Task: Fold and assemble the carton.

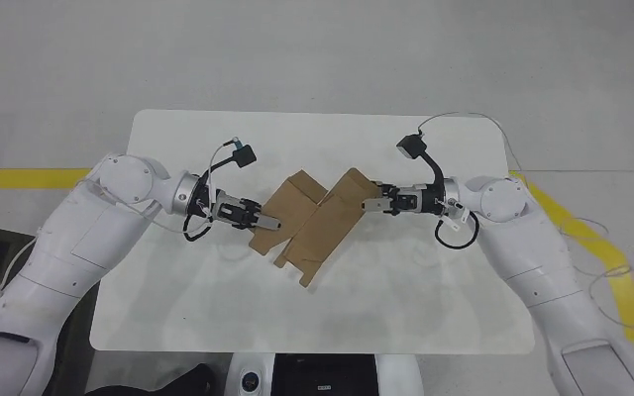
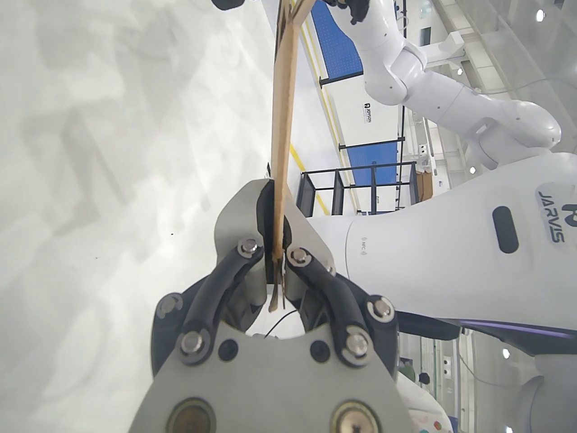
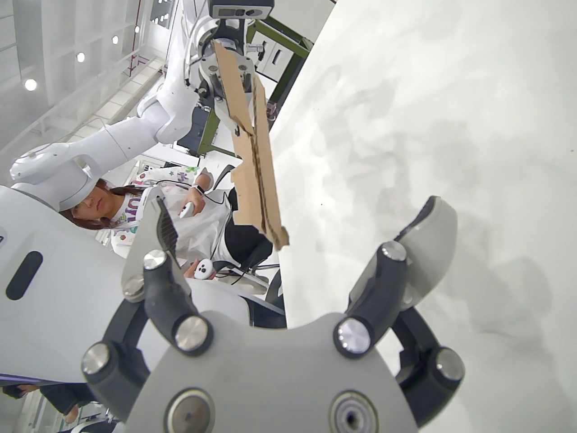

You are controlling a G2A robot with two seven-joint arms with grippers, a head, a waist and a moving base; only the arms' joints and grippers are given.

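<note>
- Presently, we find the carton (image 1: 312, 223) near the middle of the white table (image 1: 426, 307). It is a flattened brown cardboard blank whose long axis in the top view runs from about 1 o'clock to 7 o'clock.
- Two flaps fan out at the carton's 12 o'clock end, and a smaller flap juts out at its 8 o'clock side.
- The left gripper (image 1: 260, 220) stands at the carton's 9 o'clock edge, with its arm coming in from the table's 9 o'clock side.
- In the left wrist view the left gripper (image 2: 276, 236) has its fingers pressed together on the cardboard. We see the carton (image 2: 284, 114) edge-on there, pinched between the dark pads (image 2: 263, 209), with a short tail of board running back past them.
- The right gripper (image 1: 367, 205) sits at the carton's 2 o'clock flap, with its arm coming in from the table's 3 o'clock side.
- In the right wrist view the right gripper (image 3: 295, 214) has its fingers spread wide and clamps nothing.
- In that view the nearest corner of the carton (image 3: 257, 168) lies in the gap between the two fingers and touches neither of them.
- From these views we can tell that no part of the carton rests on the table.
- Yellow floor stripes (image 1: 35, 178) run past the table at its 9 o'clock and 3 o'clock sides.
</note>
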